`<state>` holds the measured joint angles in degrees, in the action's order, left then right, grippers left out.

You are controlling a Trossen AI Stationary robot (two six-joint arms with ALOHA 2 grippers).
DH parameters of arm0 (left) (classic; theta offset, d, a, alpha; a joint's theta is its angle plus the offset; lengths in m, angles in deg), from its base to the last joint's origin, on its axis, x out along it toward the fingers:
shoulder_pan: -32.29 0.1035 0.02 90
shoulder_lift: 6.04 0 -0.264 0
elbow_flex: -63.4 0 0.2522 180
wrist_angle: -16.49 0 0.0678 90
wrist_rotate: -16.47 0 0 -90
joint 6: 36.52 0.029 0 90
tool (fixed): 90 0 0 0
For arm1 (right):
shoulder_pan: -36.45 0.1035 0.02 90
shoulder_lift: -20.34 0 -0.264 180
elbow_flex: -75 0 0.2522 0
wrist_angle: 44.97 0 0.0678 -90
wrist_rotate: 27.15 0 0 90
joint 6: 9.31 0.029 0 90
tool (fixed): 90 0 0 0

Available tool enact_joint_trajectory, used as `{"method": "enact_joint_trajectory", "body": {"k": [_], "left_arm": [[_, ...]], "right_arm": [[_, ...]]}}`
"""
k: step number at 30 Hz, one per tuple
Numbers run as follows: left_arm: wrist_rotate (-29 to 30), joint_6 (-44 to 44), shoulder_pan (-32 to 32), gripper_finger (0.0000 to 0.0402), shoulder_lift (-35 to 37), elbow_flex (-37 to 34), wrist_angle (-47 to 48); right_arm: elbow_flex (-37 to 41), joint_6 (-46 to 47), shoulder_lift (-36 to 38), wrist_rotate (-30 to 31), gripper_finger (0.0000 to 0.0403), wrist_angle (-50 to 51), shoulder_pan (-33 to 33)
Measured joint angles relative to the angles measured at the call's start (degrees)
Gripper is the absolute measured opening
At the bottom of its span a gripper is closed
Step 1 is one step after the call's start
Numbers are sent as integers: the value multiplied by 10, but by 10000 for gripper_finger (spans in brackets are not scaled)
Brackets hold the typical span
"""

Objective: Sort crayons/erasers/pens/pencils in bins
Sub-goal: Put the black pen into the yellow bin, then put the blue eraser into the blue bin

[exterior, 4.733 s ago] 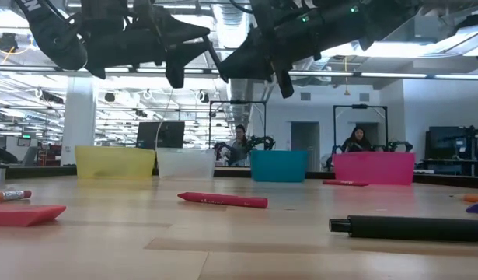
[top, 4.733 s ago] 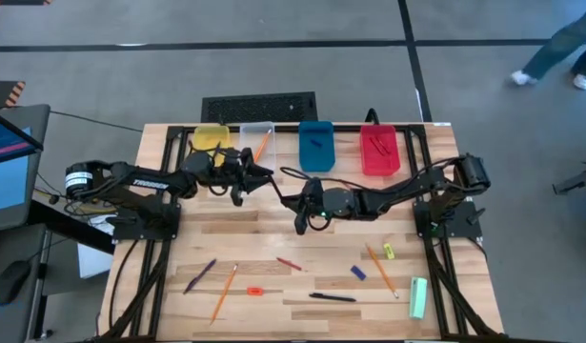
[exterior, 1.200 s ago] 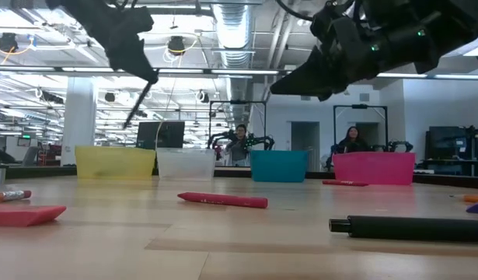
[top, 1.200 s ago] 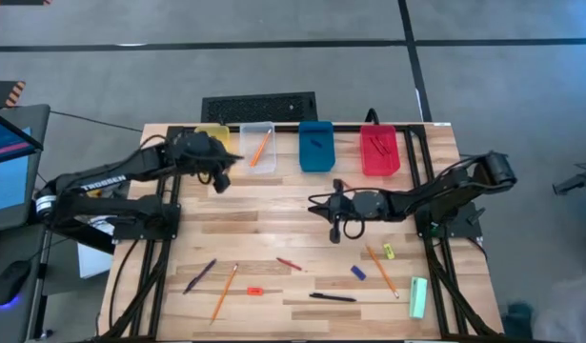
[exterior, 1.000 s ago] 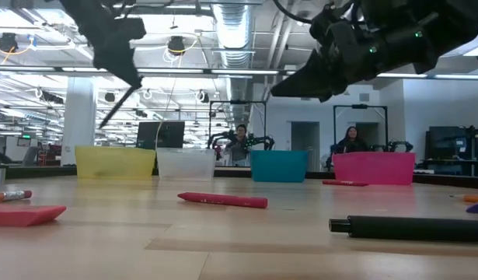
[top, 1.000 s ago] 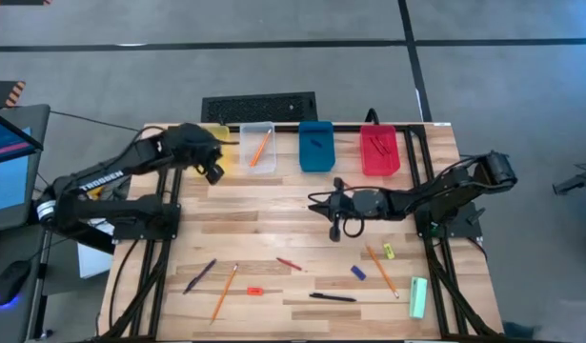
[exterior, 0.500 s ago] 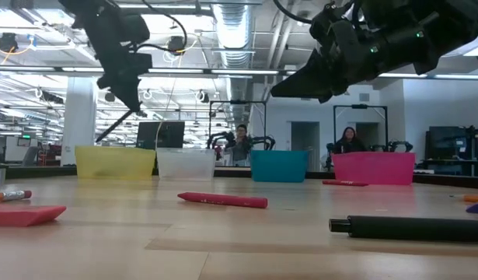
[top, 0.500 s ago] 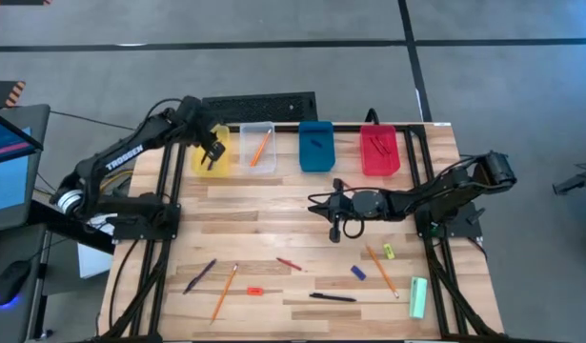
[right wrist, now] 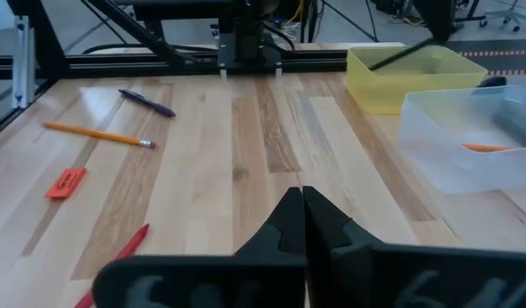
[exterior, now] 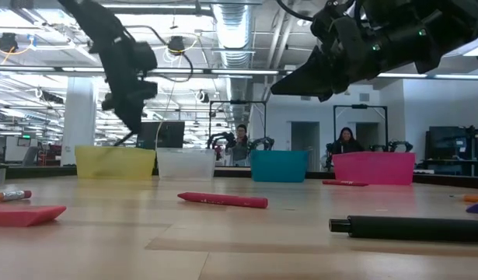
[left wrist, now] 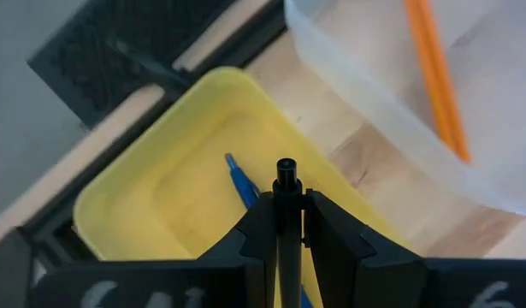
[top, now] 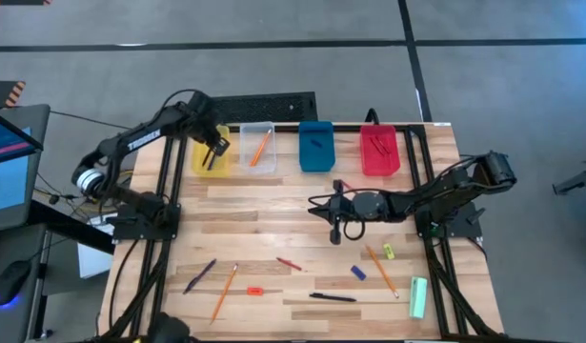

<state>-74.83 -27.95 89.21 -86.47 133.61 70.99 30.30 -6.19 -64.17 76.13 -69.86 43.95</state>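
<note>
Hold the left gripper (top: 214, 152) above the yellow bin (left wrist: 151, 201); its fingers are clamped on a slim black pen (left wrist: 286, 214). Lower the tip inside the walls before you release, clear of the blue pen (left wrist: 243, 184) already lying there. The right gripper (top: 335, 225) waits mid-table, fingers pressed together, holding nothing.

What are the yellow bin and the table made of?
The yellow bin looks like smooth, slightly glossy plastic: even colour, rounded moulded rim. The table looks like wood: pale planks with grain lines and joints, under a faint sheen.
</note>
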Motion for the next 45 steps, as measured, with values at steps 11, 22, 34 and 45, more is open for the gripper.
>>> {"method": "enact_joint_trajectory", "body": {"k": [11,22,34,45], "left_arm": [[-2,9,33,42,-82,0,-4],[-5,12,37,105,-87,0,-8],[6,22,34,125,-27,-1,-8],[-4,58,-67,36,145,-20,-60]], "right_arm": [[0,-1,0,0,3,0,0],[0,-2,0,0,2,0,0],[0,-5,0,0,4,0,0],[0,-6,0,0,4,0,0]]}}
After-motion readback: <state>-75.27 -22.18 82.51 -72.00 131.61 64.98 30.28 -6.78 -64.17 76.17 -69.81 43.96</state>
